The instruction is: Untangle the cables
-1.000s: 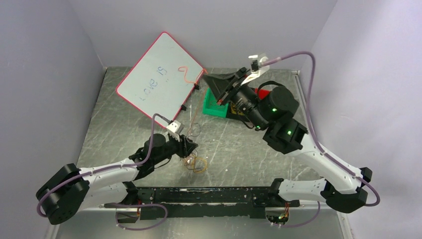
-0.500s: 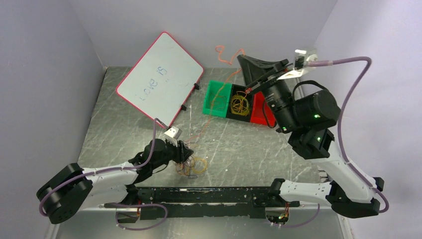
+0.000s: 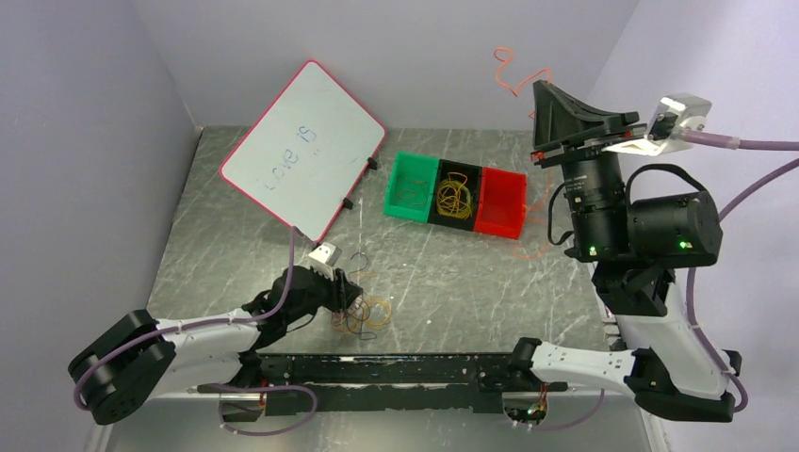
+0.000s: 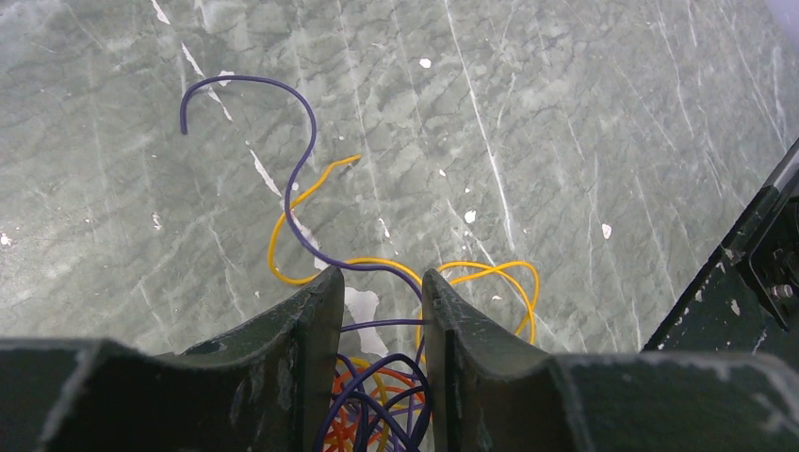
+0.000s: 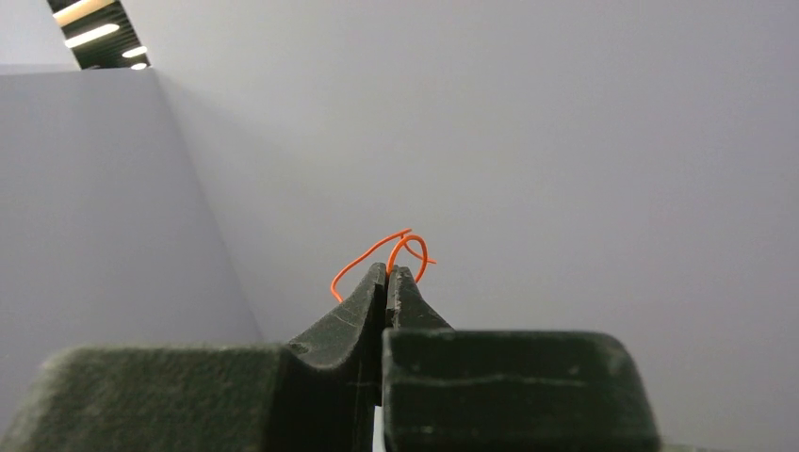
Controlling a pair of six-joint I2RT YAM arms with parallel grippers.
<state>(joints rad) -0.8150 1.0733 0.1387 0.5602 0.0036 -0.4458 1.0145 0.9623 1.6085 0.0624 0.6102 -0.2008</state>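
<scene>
My right pincer (image 5: 388, 273) is clamped on a thin orange cable (image 5: 396, 247), high beside the red bin (image 3: 501, 198). My left pincer (image 4: 382, 282) stands partly open astride the cables (image 3: 366, 315), wiry yellow, orange and purple loops on the counter (image 3: 452, 273), well nearer me than that bin.

Right gripper (image 3: 537, 87) holds orange cable (image 3: 513, 77) high — tangle (image 3: 369, 316) at left gripper (image 3: 352, 299).
</scene>
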